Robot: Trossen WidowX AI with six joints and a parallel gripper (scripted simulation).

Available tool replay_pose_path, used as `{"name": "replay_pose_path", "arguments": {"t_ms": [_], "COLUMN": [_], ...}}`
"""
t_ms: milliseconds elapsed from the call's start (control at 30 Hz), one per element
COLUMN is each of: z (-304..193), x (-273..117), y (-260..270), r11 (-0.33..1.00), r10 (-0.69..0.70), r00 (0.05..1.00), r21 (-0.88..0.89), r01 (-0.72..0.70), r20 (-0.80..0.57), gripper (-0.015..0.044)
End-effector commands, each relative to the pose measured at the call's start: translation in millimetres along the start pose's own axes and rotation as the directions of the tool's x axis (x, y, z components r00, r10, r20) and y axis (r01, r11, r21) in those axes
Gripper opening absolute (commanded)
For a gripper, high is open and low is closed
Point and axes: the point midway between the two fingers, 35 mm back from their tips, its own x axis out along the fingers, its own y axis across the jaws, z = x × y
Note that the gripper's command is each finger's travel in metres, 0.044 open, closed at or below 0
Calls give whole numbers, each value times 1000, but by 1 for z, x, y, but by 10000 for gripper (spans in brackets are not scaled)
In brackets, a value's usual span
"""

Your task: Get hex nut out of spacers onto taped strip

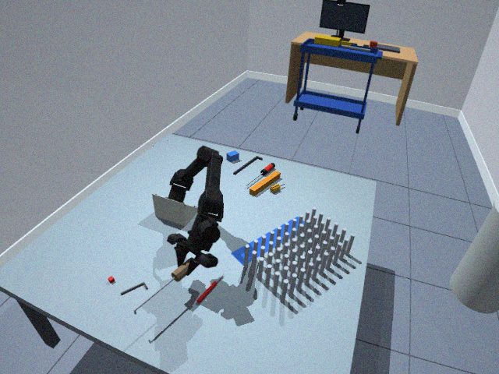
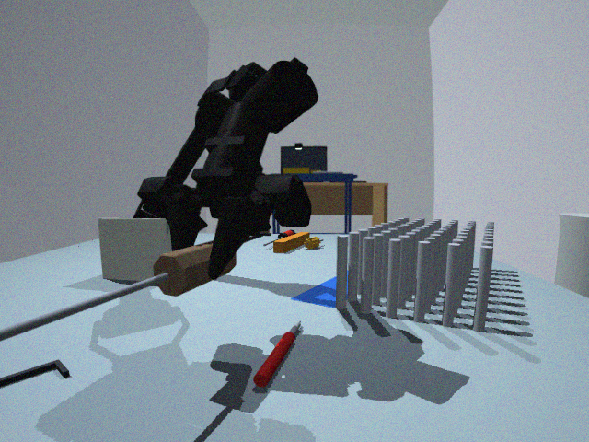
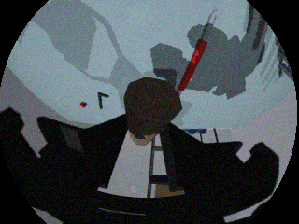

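My gripper [image 1: 185,267] [image 2: 202,261] [image 3: 145,119] is shut on the wooden handle [image 1: 177,275] [image 2: 168,274] [image 3: 152,104] of a hook tool. The handle is above the table, left of the spacers. Its thin shaft [image 1: 155,294] [image 2: 86,306] points away from the spacers, toward the table's near left edge, and ends in a small bent tip [image 1: 135,312]. The grey metal spacers [image 1: 284,290] [image 2: 421,280] stand upright in rows. The blue taped strip [image 1: 238,254] [image 2: 328,286] lies along their side facing the arm's base. The hex nut cannot be made out.
A red pen-like tool [image 1: 207,291] [image 2: 275,359] [image 3: 192,65] lies between gripper and spacers. A black hex key [image 1: 133,288] [image 2: 35,372] and a red cube [image 1: 111,279] [image 3: 82,105] lie left. A beige panel [image 1: 173,211] [image 2: 132,247] stands near the arm's base. An orange bar [image 1: 264,184] [image 2: 291,243] lies farther back.
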Motion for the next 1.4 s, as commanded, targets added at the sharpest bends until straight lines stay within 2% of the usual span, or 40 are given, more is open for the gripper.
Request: {"name": "replay_pose_path", "arguments": {"t_ms": [0,1367], "z": [1,25], "x": [3,34], "y": [-1,0], "r11": [1000,1000], "r10": [-6,-6], "r00": [1000,1000], "r21": [7,7], "r01": [6,6], "r20": [-1,0], "gripper": [0,0]}}
